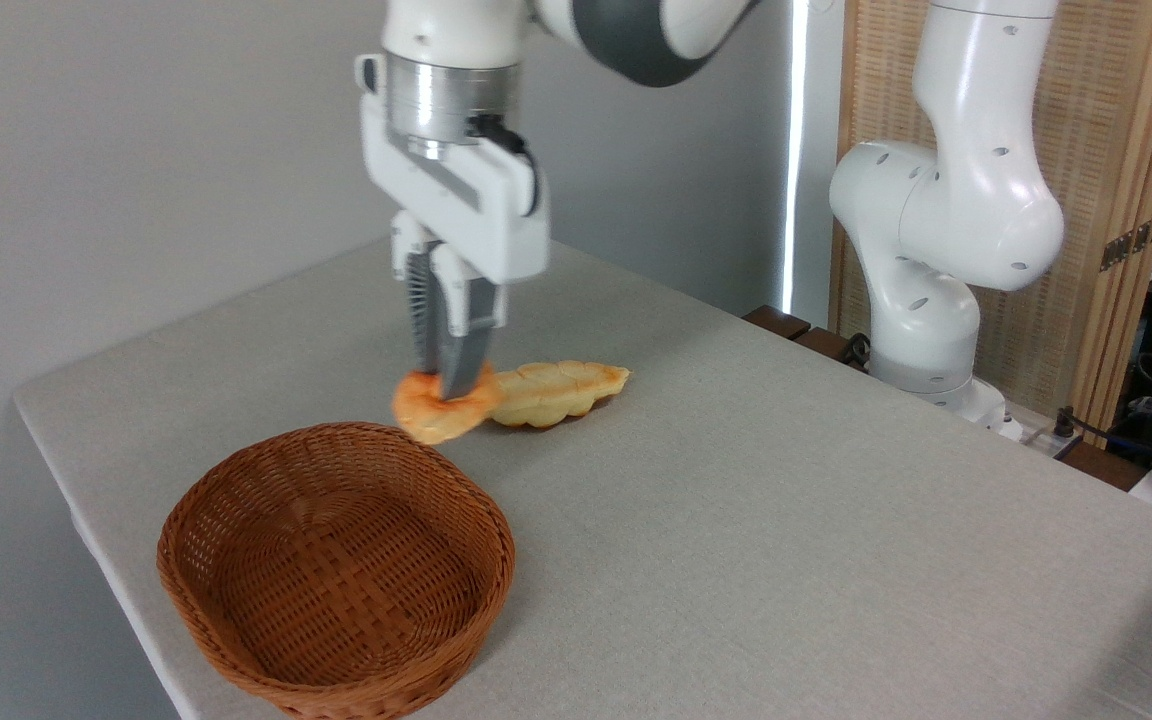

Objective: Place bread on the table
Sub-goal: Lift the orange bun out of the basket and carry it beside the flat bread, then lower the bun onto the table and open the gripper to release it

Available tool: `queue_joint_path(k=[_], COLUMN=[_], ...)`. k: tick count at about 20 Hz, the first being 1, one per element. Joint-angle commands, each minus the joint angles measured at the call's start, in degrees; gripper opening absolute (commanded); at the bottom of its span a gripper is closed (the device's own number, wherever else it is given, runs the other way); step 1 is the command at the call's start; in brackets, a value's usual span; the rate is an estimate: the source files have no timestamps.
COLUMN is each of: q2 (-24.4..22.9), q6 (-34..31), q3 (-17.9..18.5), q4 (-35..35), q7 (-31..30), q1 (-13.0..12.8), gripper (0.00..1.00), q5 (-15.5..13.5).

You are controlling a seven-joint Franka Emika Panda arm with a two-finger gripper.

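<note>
Bread [433,412] out of basket [336,570], pinched in closed gripper [450,385] and hanging over mid-table [786,520] toward the far edge, just beside loaf [556,392]; lift apparently done, carry still under way, lowering and release onto the cloth left.

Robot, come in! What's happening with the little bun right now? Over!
Gripper shut on bun. Bun out of basket, over table. Pale loaf right behind it.

Single fixed camera, raised beyond the table's [736,520] near corner, looking obliquely down (moderately close); fingers [448,345] stand left of centre, upper frame.
</note>
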Motion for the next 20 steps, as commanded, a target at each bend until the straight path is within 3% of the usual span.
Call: queue_joint_path(k=[1, 4, 11, 12, 15, 17, 20], q2=[-9.0, -11.8, -11.7, -11.6, -11.5, -11.5, -11.4], q6=[-2.1, -2.8, -3.6, -3.6, -3.6, -3.5, -3.5], q3=[2.5, 4.1, 4.3, 4.2, 4.3, 4.2, 4.2], q4=[-10.4, -14.3, -17.6, -17.9, -18.1, -18.1, -18.1], q7=[4.0, 5.0, 5.1, 5.1, 5.1, 5.1, 5.1], q1=[-0.6, -0.6, -0.9, -1.0, -1.3, -1.4, -1.3], gripper=[0.29, 0.29, 0.37, 0.41, 0.7, 0.71, 0.79], q5=[-0.7, -0.7, -0.2, -0.1, 0.0, 0.0, 0.0])
